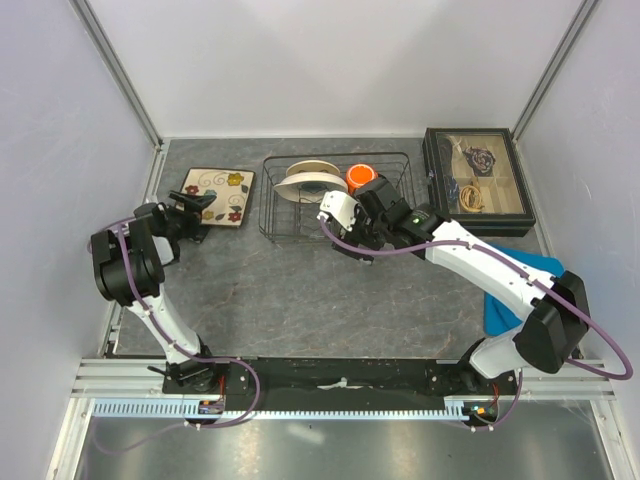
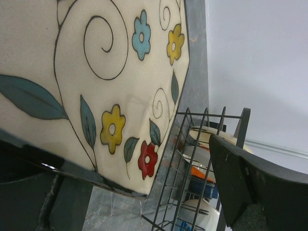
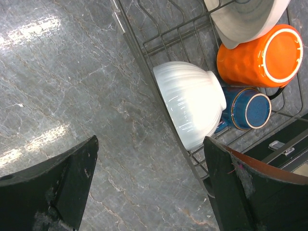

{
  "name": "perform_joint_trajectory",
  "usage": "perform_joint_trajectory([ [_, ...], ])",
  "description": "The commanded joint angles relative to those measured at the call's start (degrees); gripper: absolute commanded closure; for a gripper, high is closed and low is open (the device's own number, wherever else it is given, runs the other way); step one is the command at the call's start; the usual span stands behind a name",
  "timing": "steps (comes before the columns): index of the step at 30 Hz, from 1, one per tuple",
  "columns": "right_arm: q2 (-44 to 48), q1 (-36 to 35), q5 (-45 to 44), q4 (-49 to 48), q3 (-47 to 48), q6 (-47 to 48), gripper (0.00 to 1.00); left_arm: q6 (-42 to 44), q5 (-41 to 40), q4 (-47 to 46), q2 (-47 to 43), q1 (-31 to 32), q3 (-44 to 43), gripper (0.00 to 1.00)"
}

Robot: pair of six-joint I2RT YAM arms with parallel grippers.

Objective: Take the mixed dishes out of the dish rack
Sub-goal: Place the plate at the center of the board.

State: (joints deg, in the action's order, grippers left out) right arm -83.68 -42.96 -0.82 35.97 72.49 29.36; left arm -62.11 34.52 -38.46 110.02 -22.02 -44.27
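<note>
The square cream plate (image 1: 222, 192) with its flower pattern lies flat on the table left of the dish rack (image 1: 275, 215). My left gripper (image 1: 192, 215) is open at the plate's near-left corner; in the left wrist view the plate (image 2: 96, 72) fills the frame above the gripper (image 2: 139, 192). In the rack (image 3: 144, 48) lie a white bowl (image 3: 190, 108), an orange cup (image 3: 257, 55), a dark blue mug (image 3: 248, 108) and a round pale dish (image 3: 245, 17). My right gripper (image 3: 150, 144) hangs open over the rack's front edge, just short of the white bowl, holding nothing.
A black glass-lidded box (image 1: 478, 180) of trinkets stands right of the rack. A blue cloth (image 1: 520, 290) lies under the right arm. Pale walls close in the table at the back and both sides.
</note>
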Motion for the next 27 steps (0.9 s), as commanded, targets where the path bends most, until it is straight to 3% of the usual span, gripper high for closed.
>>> perform_joint_trajectory([
  [1, 2.29, 0.07, 0.64, -1.69, -0.33, 0.17, 0.02, 6.12, -2.00, 6.02, -3.32, -0.21, 1.03, 0.01],
  [7, 3.35, 0.16, 0.64, -1.51, -0.42, -0.01, 0.02, 7.17, -0.95, 7.69, -3.15, -0.48, 0.51, 0.01],
  [17, 4.14, 0.16, 0.38, -1.51, -0.77, -0.01, 0.02, 11.92, -3.14, 19.72, -3.31, -0.48, -3.89, 0.01],
  [27, 3.26, 0.07, 0.64, -1.34, -0.24, -0.01, 0.02, 11.66, 0.37, 21.23, -3.84, -0.48, -4.25, 0.01],
])
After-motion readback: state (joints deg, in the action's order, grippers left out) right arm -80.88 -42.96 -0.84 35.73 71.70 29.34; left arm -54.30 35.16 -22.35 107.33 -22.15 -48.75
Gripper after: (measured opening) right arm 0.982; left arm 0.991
